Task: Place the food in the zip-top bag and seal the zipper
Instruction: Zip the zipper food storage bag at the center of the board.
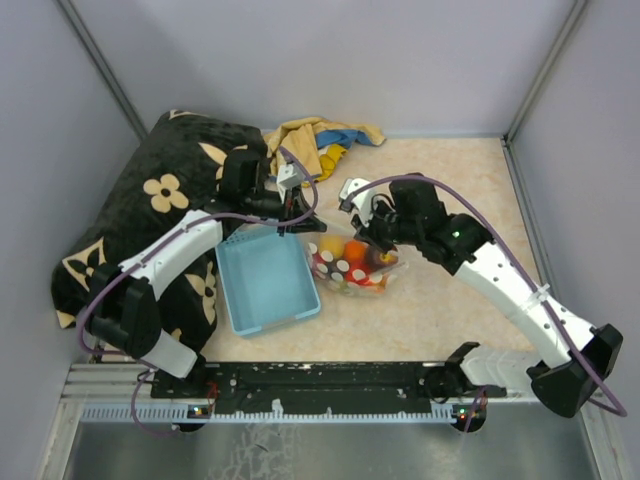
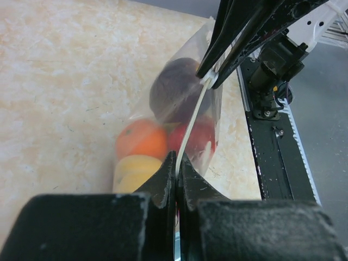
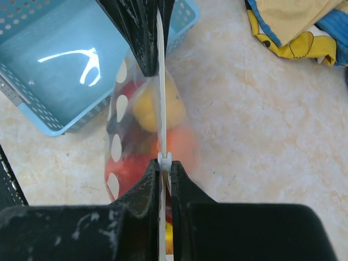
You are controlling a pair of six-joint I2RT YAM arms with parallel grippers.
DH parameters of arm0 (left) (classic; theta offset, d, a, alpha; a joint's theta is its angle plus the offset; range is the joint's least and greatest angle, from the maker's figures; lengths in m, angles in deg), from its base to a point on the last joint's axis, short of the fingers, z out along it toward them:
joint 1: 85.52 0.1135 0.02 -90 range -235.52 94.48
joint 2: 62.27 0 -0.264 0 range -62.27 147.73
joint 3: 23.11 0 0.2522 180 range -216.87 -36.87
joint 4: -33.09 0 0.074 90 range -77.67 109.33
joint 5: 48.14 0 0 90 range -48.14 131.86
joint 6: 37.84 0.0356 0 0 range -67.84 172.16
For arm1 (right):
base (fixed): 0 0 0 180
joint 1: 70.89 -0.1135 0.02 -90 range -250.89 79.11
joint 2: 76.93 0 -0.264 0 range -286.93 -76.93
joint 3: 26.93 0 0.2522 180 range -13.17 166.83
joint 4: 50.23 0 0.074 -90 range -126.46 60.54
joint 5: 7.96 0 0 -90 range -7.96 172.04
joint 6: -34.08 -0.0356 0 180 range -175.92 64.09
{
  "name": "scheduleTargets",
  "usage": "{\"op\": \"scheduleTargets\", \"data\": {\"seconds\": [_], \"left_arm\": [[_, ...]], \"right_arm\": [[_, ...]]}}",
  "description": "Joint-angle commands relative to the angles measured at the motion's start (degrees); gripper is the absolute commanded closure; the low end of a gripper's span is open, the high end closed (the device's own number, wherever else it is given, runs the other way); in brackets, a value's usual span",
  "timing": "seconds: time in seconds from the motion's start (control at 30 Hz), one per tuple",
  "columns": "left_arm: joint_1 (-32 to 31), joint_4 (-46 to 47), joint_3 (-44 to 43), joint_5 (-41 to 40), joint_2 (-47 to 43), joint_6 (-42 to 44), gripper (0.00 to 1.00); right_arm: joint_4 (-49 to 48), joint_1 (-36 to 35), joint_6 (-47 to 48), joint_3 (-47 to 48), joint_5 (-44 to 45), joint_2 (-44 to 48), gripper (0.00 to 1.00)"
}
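The clear zip-top bag [image 1: 352, 268] hangs between my two grippers with the toy fruits inside. The left wrist view shows a maroon fruit [image 2: 169, 89], an orange one [image 2: 142, 138], a yellow one [image 2: 135, 169] and a red one [image 2: 200, 136]. The whitish zipper [image 2: 191, 122] runs taut from gripper to gripper. My left gripper [image 2: 178, 161] is shut on one end of it [image 1: 301, 224]. My right gripper [image 3: 165, 164] is shut on the zipper at its small white slider [image 3: 165, 158], short of the bag's right end [image 1: 367, 236]. The zipper [image 3: 161, 81] looks closed between the grippers.
The empty light-blue basket [image 1: 265, 282] sits just left of the bag and shows in the right wrist view [image 3: 49, 70]. A black flowered cushion [image 1: 165, 195] lies at the left. A yellow and blue cloth [image 1: 322, 140] lies at the back. The black base rail [image 1: 330, 380] runs along the near edge.
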Motion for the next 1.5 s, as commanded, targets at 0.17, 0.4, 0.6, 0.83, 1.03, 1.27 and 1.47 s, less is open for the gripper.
{"op": "scheduleTargets", "data": {"seconds": [0.17, 0.4, 0.6, 0.83, 1.03, 1.27, 1.47], "left_arm": [[2.9, 1.0, 0.0, -4.7, -1.5, -0.9, 1.00], [4.0, 0.3, -0.5, -8.8, -1.2, -0.3, 1.00], [4.6, 0.1, -1.6, -11.0, -0.2, 0.3, 1.00], [5.0, 0.1, -3.3, -14.6, 1.4, 0.5, 1.00], [5.4, 0.3, -6.8, -17.8, 4.3, 0.3, 1.00], [5.4, 1.7, -10.0, -18.3, 7.8, -1.2, 1.00], [5.2, 5.1, -11.0, -16.1, 9.5, -3.8, 1.00]], "right_arm": [[7.0, 2.4, 1.1, -0.4, 4.5, 4.6, 1.00], [10.2, 3.1, 1.1, -1.2, 6.9, 6.3, 1.00], [12.2, 3.5, 1.0, -2.2, 8.2, 8.1, 1.00], [13.9, 4.1, 1.3, -3.5, 10.1, 10.1, 1.00], [15.5, 5.0, 1.7, -4.3, 11.7, 11.8, 1.00], [17.0, 5.4, 1.7, -4.6, 13.0, 13.4, 1.00], [15.8, 5.6, 2.0, -5.6, 13.9, 14.6, 1.00]]}}
